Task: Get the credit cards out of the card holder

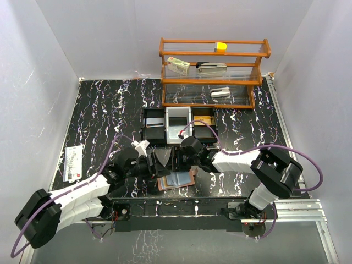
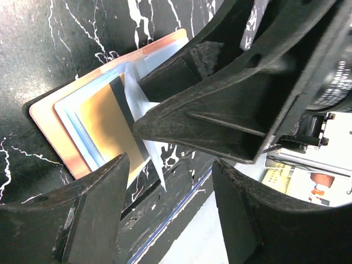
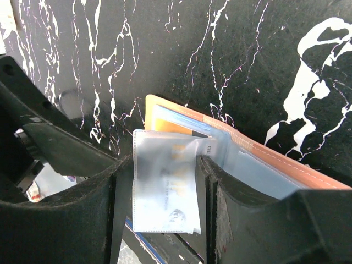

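Observation:
The card holder (image 1: 179, 180) lies open near the table's front edge, salmon-brown outside (image 2: 49, 118) and pale blue-grey inside (image 3: 286, 165). A gold credit card (image 2: 107, 129) with a dark stripe sits in its pocket, its top edge (image 3: 170, 127) showing. A clear sleeve (image 3: 165, 187) with faint print stands up from the holder. My right gripper (image 3: 163, 165) is part open, with its fingers at the sleeve's two side edges. It hangs above the holder's middle (image 1: 177, 158). My left gripper (image 2: 170, 165) is open and holds nothing, just left of the holder (image 1: 157, 165), with the sleeve's tip (image 2: 154, 159) in front of it.
Behind the holder stand a black tray (image 1: 154, 126), a white tray (image 1: 179, 124) and another black tray (image 1: 204, 124). A wooden shelf (image 1: 214, 71) with small items fills the back. A packet (image 1: 73, 162) lies at the far left. The table's front edge (image 2: 181, 203) runs just below the holder.

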Motion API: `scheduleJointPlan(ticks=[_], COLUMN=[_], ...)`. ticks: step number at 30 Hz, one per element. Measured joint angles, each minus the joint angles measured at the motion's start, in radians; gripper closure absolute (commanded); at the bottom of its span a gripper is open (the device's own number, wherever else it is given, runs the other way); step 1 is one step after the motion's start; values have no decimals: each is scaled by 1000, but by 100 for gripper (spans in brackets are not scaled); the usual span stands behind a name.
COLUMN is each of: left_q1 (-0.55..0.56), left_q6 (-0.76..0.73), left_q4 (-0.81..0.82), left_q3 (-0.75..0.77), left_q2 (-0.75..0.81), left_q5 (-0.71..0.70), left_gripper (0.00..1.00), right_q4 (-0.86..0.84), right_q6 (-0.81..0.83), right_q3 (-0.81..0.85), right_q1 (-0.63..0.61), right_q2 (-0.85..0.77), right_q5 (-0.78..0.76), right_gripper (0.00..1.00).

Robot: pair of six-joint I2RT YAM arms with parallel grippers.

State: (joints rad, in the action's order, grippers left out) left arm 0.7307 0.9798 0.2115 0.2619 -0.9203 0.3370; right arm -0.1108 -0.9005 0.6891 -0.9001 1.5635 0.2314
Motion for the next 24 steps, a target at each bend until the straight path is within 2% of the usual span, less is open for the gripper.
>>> scheduleJointPlan(ticks=[12,15,24], left_q1=[24,27,33], left_q6=[7,4,-6], left_q4=[130,146,155], left_q3=[2,13,23], left_q2=[-182,-220,-244], left_q5=[77,91,96], left_gripper=[58,60,59], right_q4=[0,0,33], right_q6=[0,0,14], right_q3=[0,0,3], right_q1=[4,5,13], right_q2=[0,-1,-58], right_q5=[4,4,2], right_gripper=[54,52,38])
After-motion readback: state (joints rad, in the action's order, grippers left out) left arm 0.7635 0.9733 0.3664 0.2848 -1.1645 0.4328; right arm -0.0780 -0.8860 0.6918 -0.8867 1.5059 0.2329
